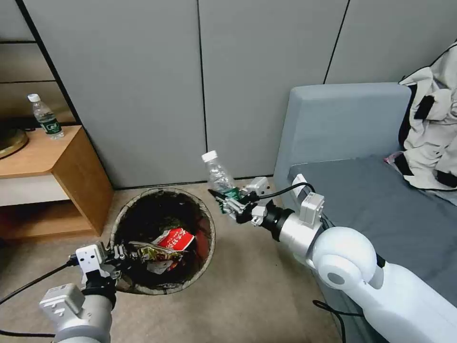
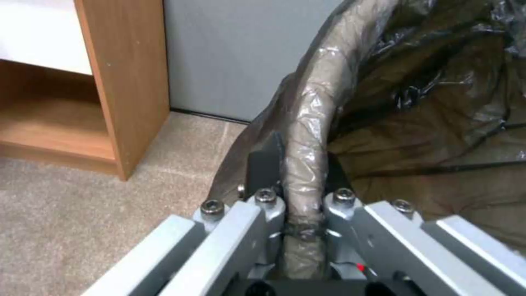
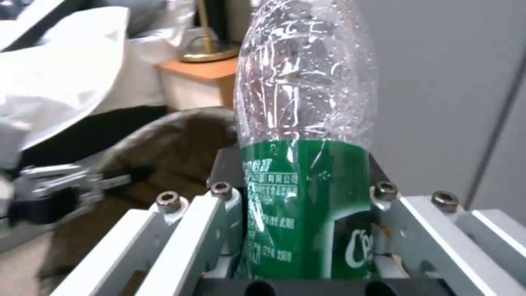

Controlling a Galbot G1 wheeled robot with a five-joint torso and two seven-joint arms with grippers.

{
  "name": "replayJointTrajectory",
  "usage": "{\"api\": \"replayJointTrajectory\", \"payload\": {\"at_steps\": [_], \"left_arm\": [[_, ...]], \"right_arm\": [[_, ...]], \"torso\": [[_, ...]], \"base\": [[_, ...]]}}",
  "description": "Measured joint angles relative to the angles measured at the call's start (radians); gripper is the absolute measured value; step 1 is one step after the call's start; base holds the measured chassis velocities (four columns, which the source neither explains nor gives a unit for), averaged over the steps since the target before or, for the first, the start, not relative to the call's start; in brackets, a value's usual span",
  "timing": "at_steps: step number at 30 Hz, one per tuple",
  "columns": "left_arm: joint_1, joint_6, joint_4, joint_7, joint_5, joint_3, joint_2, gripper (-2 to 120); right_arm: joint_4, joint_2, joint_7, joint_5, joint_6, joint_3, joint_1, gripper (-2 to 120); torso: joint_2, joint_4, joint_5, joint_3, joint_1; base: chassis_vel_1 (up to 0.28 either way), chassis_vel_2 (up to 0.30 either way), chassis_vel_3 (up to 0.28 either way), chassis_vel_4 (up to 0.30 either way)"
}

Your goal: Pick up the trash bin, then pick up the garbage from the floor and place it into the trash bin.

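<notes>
1. Bin (image 1: 164,240): round, lined with a dark bag, over the beige carpet between the wooden nightstand (image 1: 57,176) and the sofa (image 1: 362,190), close to the grey wall panels (image 1: 190,85). Its mouth faces the head camera.
2. Bin contents: a red-and-white carton (image 1: 177,238) and crumpled wrappers (image 1: 154,255) lie in the near half.
3. Left gripper (image 1: 124,251): at the bin's near-left rim, clamped on it. In the left wrist view its fingers (image 2: 262,172) pinch the bag-wrapped rim (image 2: 310,156), one inside and one outside.
4. Right gripper (image 1: 227,202): held just beyond the bin's right edge, above the carpet, its arm reaching in from the sofa side. It grips a clear bottle (image 1: 219,175) around the green label; the white cap points up and slightly left.
5. Right wrist view: the bottle (image 3: 307,164) stands between the two fingers (image 3: 230,213), pressed on both sides; the body looks empty, with droplets inside.
6. Second bottle (image 1: 46,116): white cap, green label, upright on the nightstand top, well apart from the bin.
7. Jacket (image 1: 431,128): white and black, draped at the sofa's far right.
</notes>
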State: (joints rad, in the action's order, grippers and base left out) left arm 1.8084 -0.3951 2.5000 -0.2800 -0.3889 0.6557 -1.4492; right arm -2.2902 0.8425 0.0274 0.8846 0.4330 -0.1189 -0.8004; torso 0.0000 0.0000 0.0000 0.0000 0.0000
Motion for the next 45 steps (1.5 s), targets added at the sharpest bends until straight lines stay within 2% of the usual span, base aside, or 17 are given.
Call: {"api": "replayJointTrajectory", "payload": {"at_steps": [8, 15, 29, 31, 32, 35, 37, 41, 42, 45], "left_arm": [[0.002, -0.001, 0.0, 0.001, 0.003, -0.001, -0.001, 3], [0.006, -0.002, 0.0, 0.003, 0.004, 0.0, 0.0, 3], [0.007, -0.002, 0.0, 0.003, 0.003, 0.003, 0.001, 3], [0.006, -0.002, 0.0, 0.003, 0.003, 0.003, 0.001, 3], [0.006, -0.002, 0.0, 0.003, 0.003, 0.003, 0.001, 3], [0.005, -0.002, 0.0, 0.003, 0.002, 0.003, 0.001, 3], [0.005, -0.002, 0.0, 0.003, 0.002, 0.004, 0.001, 3], [0.004, -0.002, 0.0, 0.002, 0.002, 0.005, 0.0, 3], [0.004, -0.002, 0.0, 0.002, 0.002, 0.005, 0.0, 3], [0.004, -0.002, 0.0, 0.002, 0.001, 0.005, 0.0, 3]], "right_arm": [[-0.007, 0.009, -0.014, -0.009, -0.008, -0.106, 0.056, 24], [0.022, 0.05, 0.02, -0.006, 0.001, -0.271, 0.189, 24], [0.045, 0.095, 0.118, -0.012, 0.048, -0.363, 0.215, 25], [0.045, 0.1, 0.131, -0.016, 0.051, -0.372, 0.214, 32], [0.045, 0.1, 0.131, -0.016, 0.051, -0.372, 0.214, 32], [0.046, 0.109, 0.142, -0.016, 0.053, -0.383, 0.215, 47], [0.046, 0.113, 0.145, -0.016, 0.053, -0.385, 0.215, 48], [0.047, 0.127, 0.159, -0.015, 0.054, -0.389, 0.222, 69], [0.047, 0.127, 0.159, -0.015, 0.054, -0.389, 0.222, 69], [0.046, 0.13, 0.164, -0.013, 0.055, -0.39, 0.224, 80]], "torso": [[0.0, 0.0, 0.0, 0.0, 0.0], [0.0, 0.0002, -0.0002, 0.0, 0.0], [0.0, 0.0, -0.0001, 0.0, 0.0], [0.0, 0.0, 0.0, 0.0, 0.0], [0.0, 0.0, 0.0, 0.0, 0.0], [0.0, 0.0001, 0.0, 0.0, 0.0], [0.0, 0.0, 0.0, 0.0, 0.0], [0.0, 0.0, 0.0, 0.0, 0.0], [0.0, 0.0, 0.0, 0.0, 0.0], [0.0, 0.0, 0.0, 0.0, 0.0]], "base": [[0.0, 0.0, 0.0, 0.0], [0.0, 0.0, 0.0, 0.0], [0.0, 0.0, 0.0, 0.0], [0.0, 0.0, 0.0, 0.0], [0.0, 0.0, 0.0, 0.0], [0.0, 0.0, 0.0, 0.0], [0.0, 0.0, 0.0, 0.0], [0.0, 0.0, 0.0, 0.0], [0.0, 0.0, 0.0, 0.0], [0.0, 0.0, 0.0, 0.0]]}}
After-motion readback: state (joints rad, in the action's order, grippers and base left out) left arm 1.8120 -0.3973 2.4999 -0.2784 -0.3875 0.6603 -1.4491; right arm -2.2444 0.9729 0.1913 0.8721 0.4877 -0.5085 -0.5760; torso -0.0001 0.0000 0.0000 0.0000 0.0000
